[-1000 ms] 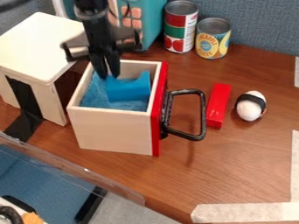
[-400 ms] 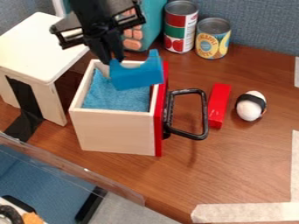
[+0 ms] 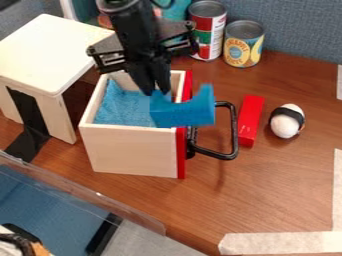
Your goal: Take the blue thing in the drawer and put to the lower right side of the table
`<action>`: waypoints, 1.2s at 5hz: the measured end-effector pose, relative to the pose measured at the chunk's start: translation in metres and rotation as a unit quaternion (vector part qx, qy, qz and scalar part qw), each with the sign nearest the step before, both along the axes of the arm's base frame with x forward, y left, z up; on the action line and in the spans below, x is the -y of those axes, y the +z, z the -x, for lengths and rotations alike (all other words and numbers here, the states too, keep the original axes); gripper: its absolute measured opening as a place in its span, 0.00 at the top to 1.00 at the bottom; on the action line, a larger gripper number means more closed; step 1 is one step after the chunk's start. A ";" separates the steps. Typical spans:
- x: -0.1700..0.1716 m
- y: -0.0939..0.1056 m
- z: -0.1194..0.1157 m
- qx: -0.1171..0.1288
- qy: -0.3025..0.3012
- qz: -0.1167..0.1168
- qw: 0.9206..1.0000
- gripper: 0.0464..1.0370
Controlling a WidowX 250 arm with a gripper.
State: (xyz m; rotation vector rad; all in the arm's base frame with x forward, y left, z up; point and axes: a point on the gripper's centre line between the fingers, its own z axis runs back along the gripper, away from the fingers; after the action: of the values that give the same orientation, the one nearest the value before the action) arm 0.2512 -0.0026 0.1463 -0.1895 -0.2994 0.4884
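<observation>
While the black gripper (image 3: 159, 92) hangs over the drawer (image 3: 130, 150), its jaws are clenched on the left end of the blue block (image 3: 184, 112). The block is up in the air, with a dip in its top. Its left part is above the drawer and its right end pokes out past the red front (image 3: 181, 162), hiding a bit of the black handle (image 3: 220, 156).

The drawer is a box made of pale wood with an open top, and a soft blue cloth (image 3: 123, 110) lies inside it. It sits on the brown bench (image 3: 267, 185). Just to the right of the handle is a long red block (image 3: 250, 120), lying flat. Next to that, more to the right, is a white egg-like toy (image 3: 284, 128) with a black band around it.

At the far side, two cans stand up side by side. The left one is a red and green can (image 3: 215, 30), and the right one is a shorter can (image 3: 244, 46) with yellow on it. To the left of the drawer is a box with a white top (image 3: 50, 52). Pale tape (image 3: 280, 243) is stuck down at the near right.
</observation>
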 end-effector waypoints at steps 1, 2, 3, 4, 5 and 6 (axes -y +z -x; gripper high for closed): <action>0.025 -0.017 -0.008 -0.017 -0.017 0.001 1.000 0.93; 0.050 -0.050 -0.021 -0.034 -0.026 0.001 0.999 0.93; 0.075 -0.075 -0.025 -0.045 -0.040 -0.007 0.998 0.93; 0.087 -0.091 -0.025 -0.053 -0.045 -0.012 0.998 0.93; 0.093 -0.093 -0.025 -0.045 -0.045 -0.009 0.998 0.90; 0.092 -0.094 -0.022 -0.049 -0.044 -0.009 0.998 0.68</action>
State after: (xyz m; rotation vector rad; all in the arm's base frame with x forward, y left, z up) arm 0.2737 -0.0948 0.0520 -0.1602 -0.1996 0.4071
